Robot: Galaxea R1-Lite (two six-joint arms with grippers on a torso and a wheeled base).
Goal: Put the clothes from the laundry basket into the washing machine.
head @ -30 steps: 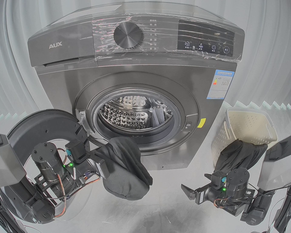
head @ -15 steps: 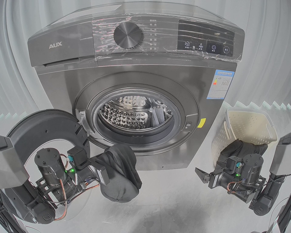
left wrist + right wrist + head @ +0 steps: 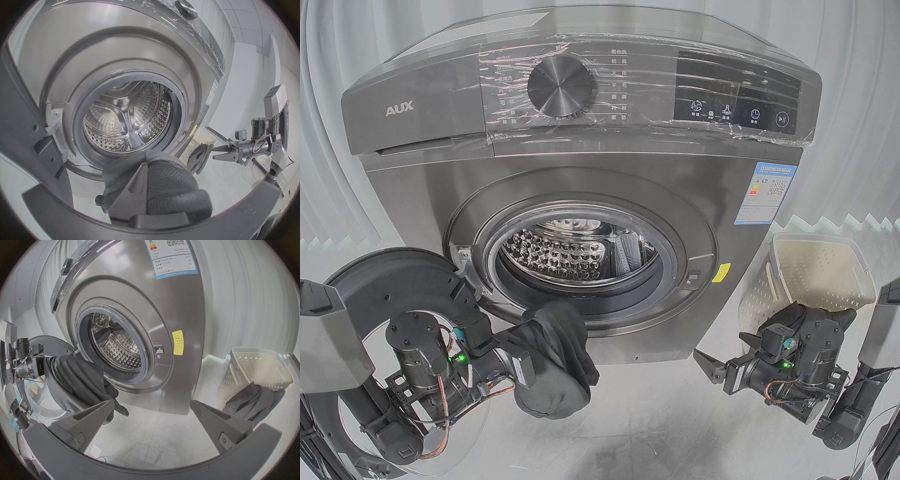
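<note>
The left gripper point(image 3: 140, 193) pinches a soft, dark knit garment point(image 3: 559, 356) that hangs as a rounded bundle just below the round porthole. The right gripper point(image 3: 720, 350) has its wedge-shaped fingers spread, holding nothing. Behind it, another dark cloth point(image 3: 800, 312) drapes over the rim of the cream perforated laundry basket point(image 3: 822, 240), beside the brushed-grey washing machine point(image 3: 600, 156) with its dimpled steel drum point(image 3: 569, 253).

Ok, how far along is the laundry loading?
Done: the door is open, but the drum looks empty. In hand: the left end effector holds a dark garment just outside the drum. Left: load it, then the second garment draped over the laundry basket; the right end effector is open.
</note>
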